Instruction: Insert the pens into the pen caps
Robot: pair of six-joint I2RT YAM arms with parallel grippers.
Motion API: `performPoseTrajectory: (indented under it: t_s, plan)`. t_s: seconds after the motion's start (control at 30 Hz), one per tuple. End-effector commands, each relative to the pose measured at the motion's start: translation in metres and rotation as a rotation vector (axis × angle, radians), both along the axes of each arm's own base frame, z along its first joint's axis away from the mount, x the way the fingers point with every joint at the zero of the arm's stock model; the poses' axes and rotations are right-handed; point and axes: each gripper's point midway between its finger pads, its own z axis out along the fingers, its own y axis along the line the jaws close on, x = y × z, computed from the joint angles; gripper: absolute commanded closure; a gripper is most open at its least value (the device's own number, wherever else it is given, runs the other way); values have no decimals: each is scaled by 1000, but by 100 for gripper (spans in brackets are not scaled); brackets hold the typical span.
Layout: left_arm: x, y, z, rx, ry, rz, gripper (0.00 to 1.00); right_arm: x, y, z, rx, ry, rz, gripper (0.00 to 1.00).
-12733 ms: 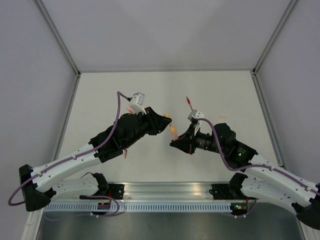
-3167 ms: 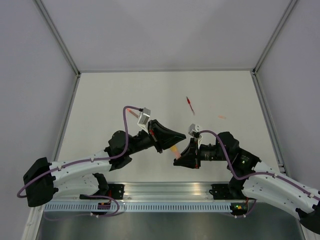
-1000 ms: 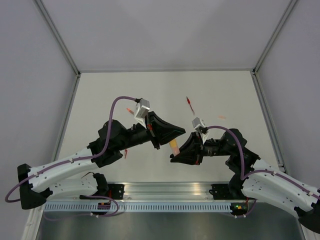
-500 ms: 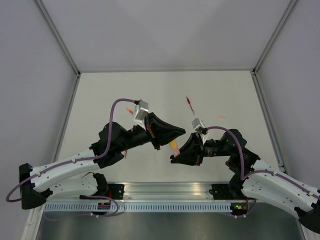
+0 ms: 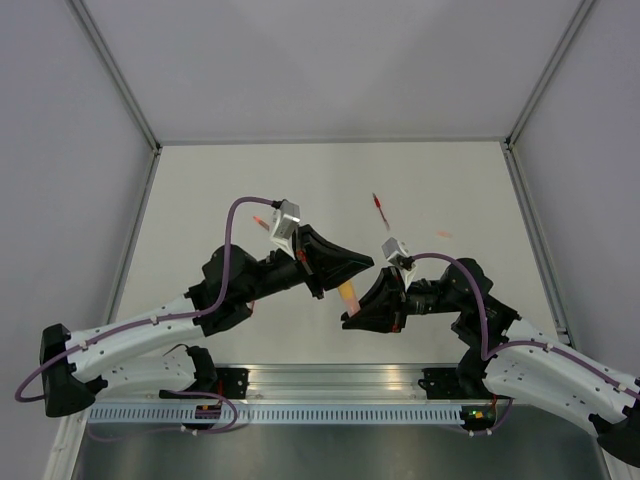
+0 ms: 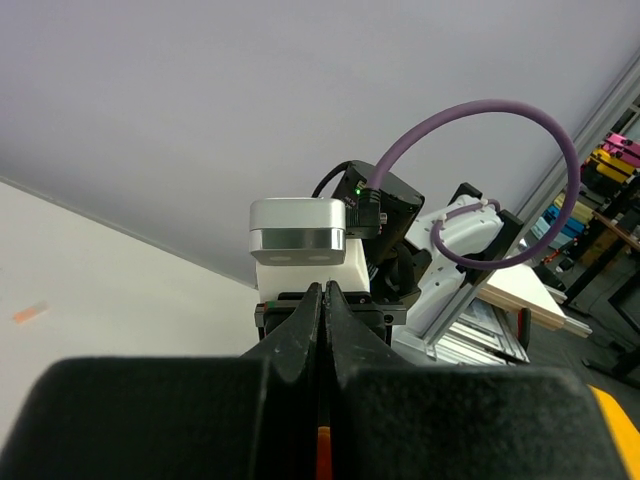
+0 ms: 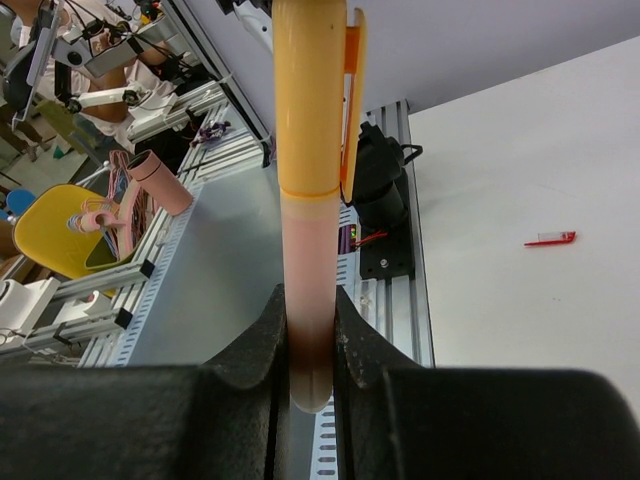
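**Capped pen held between the two arms.** We see the orange-peach pen (image 7: 308,260) upright in the right gripper (image 7: 308,345), whose fingers (image 7: 262,345) pinch its lower end. An orange cap (image 7: 306,90) with a clip covers its upper part. The left gripper (image 5: 362,266) sits just beside the pen's capped end. Its jaws are pressed together, with an orange sliver in the seam that we cannot identify. The red pen (image 5: 379,207) lies on the table (image 5: 200,190) well beyond the orange-peach pen. A small red cap (image 7: 550,239) lies on the pen's arm-base side.
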Motion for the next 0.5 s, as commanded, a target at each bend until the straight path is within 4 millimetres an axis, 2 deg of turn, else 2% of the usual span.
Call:
performPoseTrajectory:
  t_s: [0.0, 0.2, 0.47]
  plan:
    - [-6, -10, -26, 64, 62, -56, 98, 1, -2, 27, 90, -84, -17, 100]
    - [-20, -12, -37, 65, 108, -139, 98, 8, -2, 25, 77, -79, -63, 100]
    - [-17, -19, -66, 121, 134, -138, 98, 15, -4, 27, 81, -87, -114, 100]
